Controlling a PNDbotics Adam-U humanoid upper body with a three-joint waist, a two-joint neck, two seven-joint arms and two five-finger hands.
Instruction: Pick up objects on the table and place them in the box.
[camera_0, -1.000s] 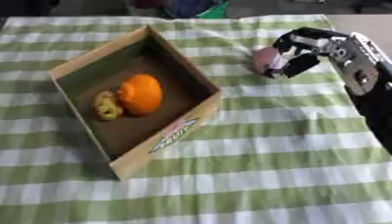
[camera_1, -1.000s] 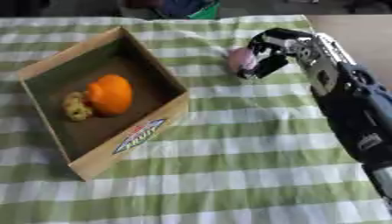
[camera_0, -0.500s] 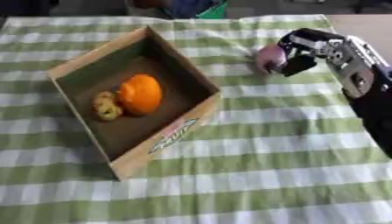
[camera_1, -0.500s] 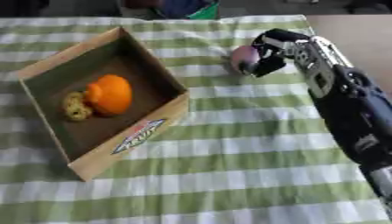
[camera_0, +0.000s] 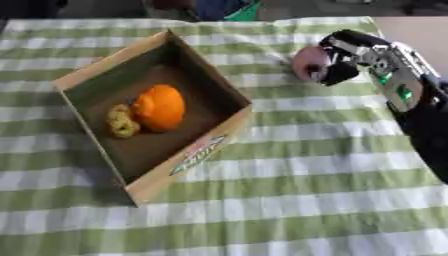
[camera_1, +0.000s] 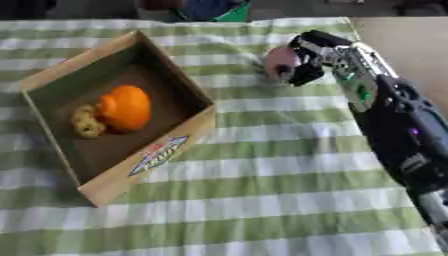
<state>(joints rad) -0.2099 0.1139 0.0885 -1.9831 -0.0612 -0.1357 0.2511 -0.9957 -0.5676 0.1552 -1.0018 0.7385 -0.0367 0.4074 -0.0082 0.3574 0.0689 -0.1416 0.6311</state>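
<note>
A pink rounded object (camera_0: 308, 62) sits at the right of the green-and-white checked cloth, with my right hand (camera_0: 343, 59) curled round it, fingers over its top and right side. The open cardboard box (camera_0: 213, 88) lies to the left of it, tilted askew. Inside the box lie an orange fruit (camera_0: 159, 107) and a small yellowish lumpy thing (camera_0: 121, 121) beside it. My right forearm (camera_1: 394, 120) runs down the right edge. My left hand shows in neither view.
The checked cloth (camera_0: 289, 190) covers the table, with bare cloth in front of and to the right of the box. A blue and green shape (camera_0: 223, 9) lies beyond the far edge. Bare tabletop (camera_1: 407, 40) shows at the far right.
My right hand has shifted slightly up and toward the far side with the pink object, and its fingers have closed more around it. The box and its contents have not moved.
</note>
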